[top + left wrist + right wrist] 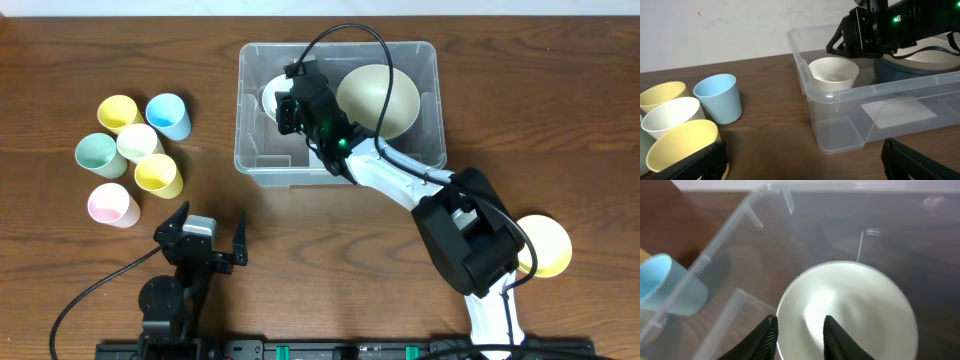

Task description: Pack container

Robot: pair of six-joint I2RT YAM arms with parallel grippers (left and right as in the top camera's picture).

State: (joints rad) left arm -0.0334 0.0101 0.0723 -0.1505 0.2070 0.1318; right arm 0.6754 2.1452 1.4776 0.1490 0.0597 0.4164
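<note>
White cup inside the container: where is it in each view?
Overhead: white cup in the container's left end, half under the right gripper.
Left wrist: centre, inside the container's corner.
Right wrist: lower centre, rim between the fingers.
Shared landmark: blue cup.

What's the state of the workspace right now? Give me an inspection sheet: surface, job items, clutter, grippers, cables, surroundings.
Surface: brown wooden table.
Job's things: clear container holds a large pale bowl and an upright white cup.
Clutter: six loose cups clustered left of the container; yellow cup partly hidden under the right arm.
Grippers: left gripper open, holding nothing, near the table's front. Right gripper inside the container, jaws apart astride the white cup's rim.
Cables: black cable loops above the container; another cable trails on the table by the left arm.
Surroundings: pale wall behind the table; nothing else seen.
</note>
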